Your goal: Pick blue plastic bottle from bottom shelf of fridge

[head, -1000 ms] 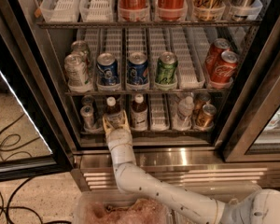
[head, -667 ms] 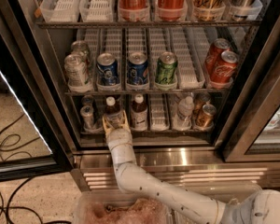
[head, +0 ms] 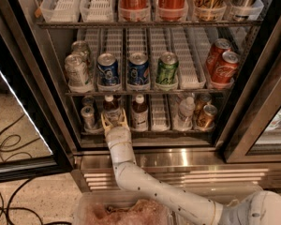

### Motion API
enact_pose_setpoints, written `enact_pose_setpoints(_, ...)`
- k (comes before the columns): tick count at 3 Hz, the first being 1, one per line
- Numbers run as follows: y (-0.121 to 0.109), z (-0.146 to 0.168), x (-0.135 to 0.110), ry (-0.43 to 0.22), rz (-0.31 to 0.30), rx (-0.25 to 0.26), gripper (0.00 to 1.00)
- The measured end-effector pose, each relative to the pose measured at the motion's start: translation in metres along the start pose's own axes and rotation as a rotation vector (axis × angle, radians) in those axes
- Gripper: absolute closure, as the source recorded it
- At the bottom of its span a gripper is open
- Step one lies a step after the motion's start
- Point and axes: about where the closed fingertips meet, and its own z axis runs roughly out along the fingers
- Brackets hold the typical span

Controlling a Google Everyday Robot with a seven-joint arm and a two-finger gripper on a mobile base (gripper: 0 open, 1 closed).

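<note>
Camera view gives us the fridge (head: 178,161). On its bottom shelf (head: 159,114) we count two dark white-capped bottles, one clear bottle (head: 185,111) and four cans (head: 207,116). The gripper (head: 114,122) sits at the shelf's front rail. Its jaws are apart on either side of the left dark one, the blue plastic bottle (head: 111,108), seemingly flanking its base, though we cannot tell if they touch.
</note>
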Motion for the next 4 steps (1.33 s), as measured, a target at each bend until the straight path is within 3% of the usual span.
enact_pose_setpoints(1,-0.002,0.003,-0.010,-0.041,0.004,0.005,1.00)
enact_pose_setpoints(3,-0.003,-0.004,-0.006,-0.039,-0.010,-0.022,1.00)
enact_pose_setpoints(4,-0.011,-0.025,-0.010,-0.054,-0.048,-0.043,1.00)
